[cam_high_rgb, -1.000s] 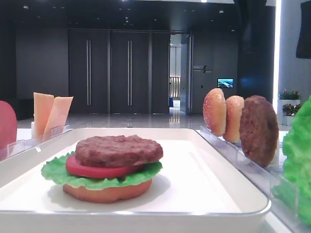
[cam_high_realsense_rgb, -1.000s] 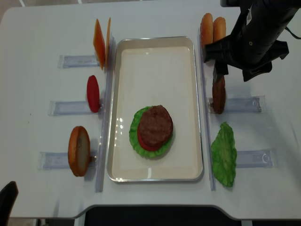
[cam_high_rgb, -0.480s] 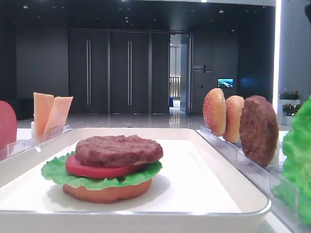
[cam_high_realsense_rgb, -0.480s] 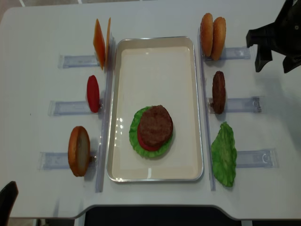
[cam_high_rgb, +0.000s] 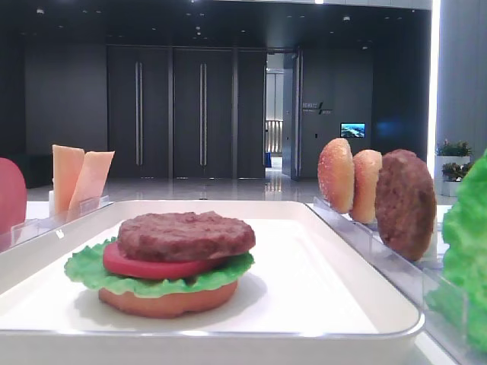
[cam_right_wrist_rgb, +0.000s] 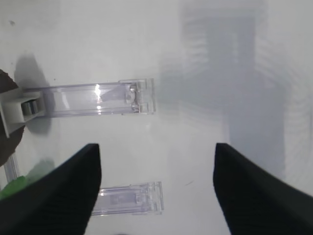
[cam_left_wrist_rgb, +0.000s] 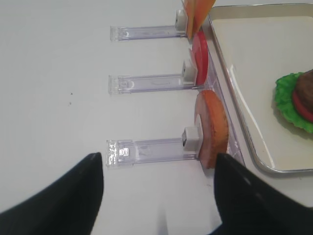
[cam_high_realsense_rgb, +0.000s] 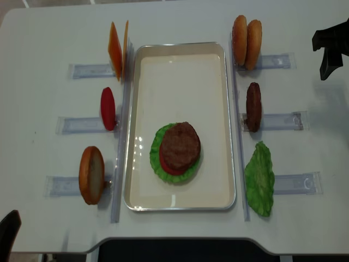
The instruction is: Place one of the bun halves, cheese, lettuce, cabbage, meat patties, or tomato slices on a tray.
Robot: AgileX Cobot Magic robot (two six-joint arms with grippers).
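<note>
Retreat is the change: the right gripper (cam_high_realsense_rgb: 330, 48), which a moment ago hung over the meat patty (cam_high_realsense_rgb: 253, 106) in its rack (cam_high_realsense_rgb: 278, 120), now sits out at the table's right edge, fingers spread and holding nothing. The left gripper (cam_left_wrist_rgb: 159, 196) is likewise spread and empty. To my eye, the pass is finished and a new pick has yet to start.

Well left of the right gripper, on the tray (cam_high_realsense_rgb: 180, 54), lies the stack: meat patty (cam_high_realsense_rgb: 180, 145) on tomato slice (cam_high_rgb: 156, 266), lettuce (cam_high_realsense_rgb: 158, 158) and bun half (cam_high_rgb: 167, 299). It lies flat, broad faces up; the top patty's slightly longer axis runs roughly along the tray's length.
</note>
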